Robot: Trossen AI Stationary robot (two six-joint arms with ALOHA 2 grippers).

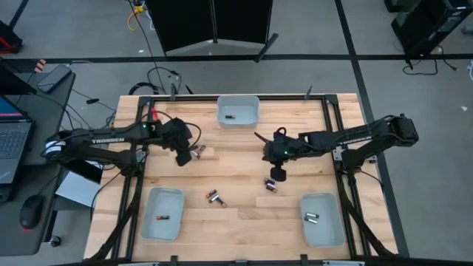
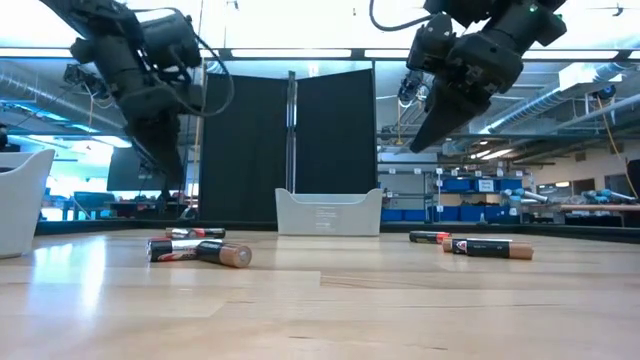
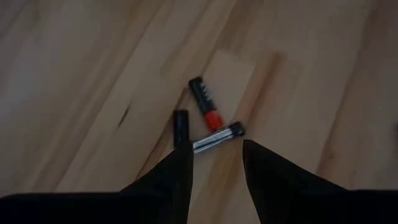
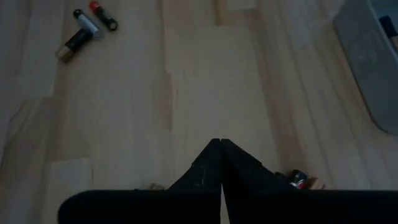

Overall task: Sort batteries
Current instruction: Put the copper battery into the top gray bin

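Batteries [image 3: 205,121] lie loose on the table [image 1: 244,159]: three just below the left gripper [image 3: 214,165], whose fingers stand apart and empty; three mid-table; three more [image 1: 271,185] by the right gripper [image 1: 279,175], closed and seemingly empty. Small, rigid and smooth, they will probably roll; grip across the barrel. Each of three trays [image 1: 162,214] holds a cell or two. Smooth pale planks; workshop shelving beyond.

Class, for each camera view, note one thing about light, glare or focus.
High view: even light, table sharp. Low view: bright ceiling lights behind, arms dark against them, glare on the near wood. Left wrist view: soft focus on three batteries, open left end effector blurred. Right wrist view: dim, shut right end effector a dark shape.
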